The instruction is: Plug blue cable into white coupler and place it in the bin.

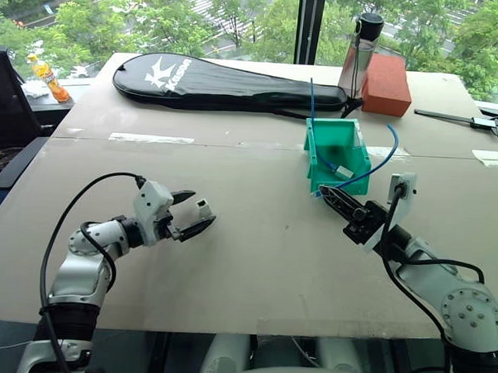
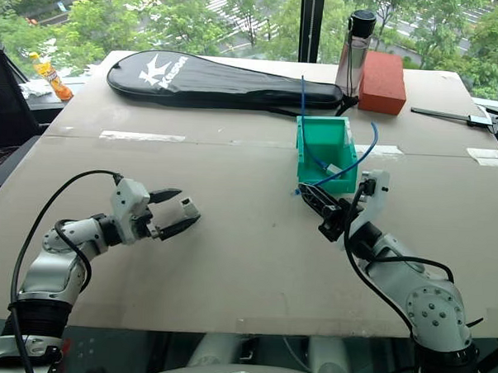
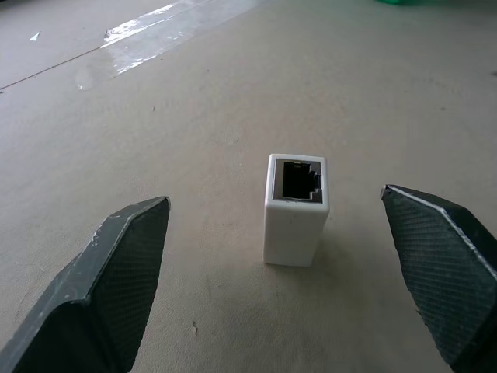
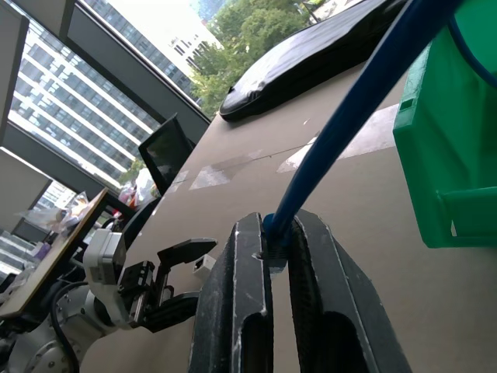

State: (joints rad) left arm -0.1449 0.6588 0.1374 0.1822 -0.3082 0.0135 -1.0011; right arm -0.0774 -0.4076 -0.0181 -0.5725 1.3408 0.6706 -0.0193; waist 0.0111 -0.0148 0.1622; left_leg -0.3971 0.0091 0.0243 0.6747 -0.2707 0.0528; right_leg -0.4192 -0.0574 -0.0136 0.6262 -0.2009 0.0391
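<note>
Standing upright on the beige counter toward its left near corner, the small white plastic coupler shows its dark socket hole at the top; it sits between the two black fingers of the left end effector, whose jaws are spread wide on either side of it without touching it.

The right end effector hangs just off the near wall of the small teal-green plastic bin, which rests right of the counter's middle, nearer the far edge; its jaws are pressed together on one end of the thin bright-blue cable; in the right wrist view the cord rises straight out from between the clamped fingers; from the grip the cable arcs up beside the bin's right wall and curls back in the air just right of the bin, and a straight length of blue cable sticks up over the bin's far wall; the plug itself cannot be made out.

Along the far edge lie a long black racket cover, a clear bottle with a black cap and a red-orange brick-shaped block; the block is just beyond the bin.
</note>
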